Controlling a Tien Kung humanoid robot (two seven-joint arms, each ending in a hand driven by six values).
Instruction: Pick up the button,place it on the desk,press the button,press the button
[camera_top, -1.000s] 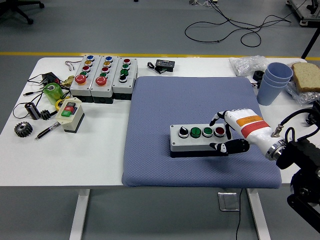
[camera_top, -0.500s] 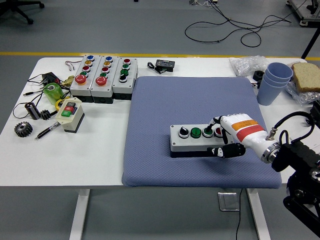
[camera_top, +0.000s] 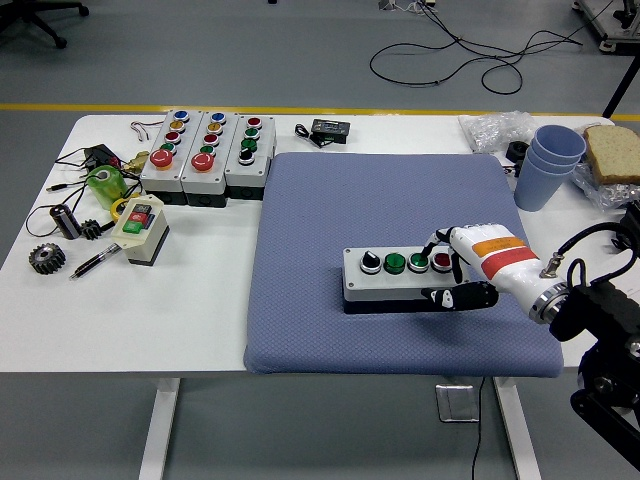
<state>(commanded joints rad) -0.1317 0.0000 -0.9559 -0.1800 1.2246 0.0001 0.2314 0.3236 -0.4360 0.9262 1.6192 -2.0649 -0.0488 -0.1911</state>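
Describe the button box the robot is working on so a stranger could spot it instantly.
Find the blue-grey mat covering the table's right half. Near its front edge lies a grey button box, with the right hand at its right end. Unlike the boxes beyond the mat's left corner, it lies alone with four buttons in one row.

A grey button box (camera_top: 402, 273) lay on the blue mat (camera_top: 400, 260) on the white desk (camera_top: 200, 300). The right hand (camera_top: 462, 265) curled around its right end, index fingertip at the green button beside the red one (camera_top: 441, 261), thumb at the front edge.
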